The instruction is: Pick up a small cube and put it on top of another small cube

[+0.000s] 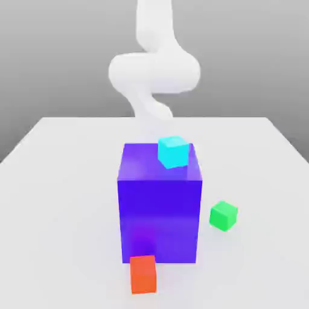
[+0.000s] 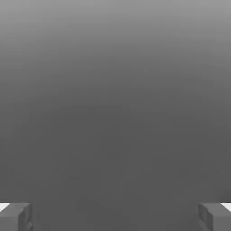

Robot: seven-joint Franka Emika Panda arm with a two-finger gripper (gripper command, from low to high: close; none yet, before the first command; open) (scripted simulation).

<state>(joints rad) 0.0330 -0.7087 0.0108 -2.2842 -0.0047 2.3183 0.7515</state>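
The small cubes are in the exterior view. A large blue-violet cube (image 1: 160,217) stands mid-table, and a cyan cube (image 1: 174,151) appears to rest on its top near the far right corner. A green cube (image 1: 224,215) lies on the table to the exterior view's right of the big cube. An orange-red cube (image 1: 143,274) sits right in front of it. My white arm (image 1: 154,69) rises behind the big cube. In the hand view my gripper (image 2: 115,217) is open, its grey fingertips (image 2: 16,216) far apart with nothing between them.
The white table (image 1: 60,211) stretches to both sides of the big cube, with its far edge behind the arm. The hand view looks onto plain grey background.
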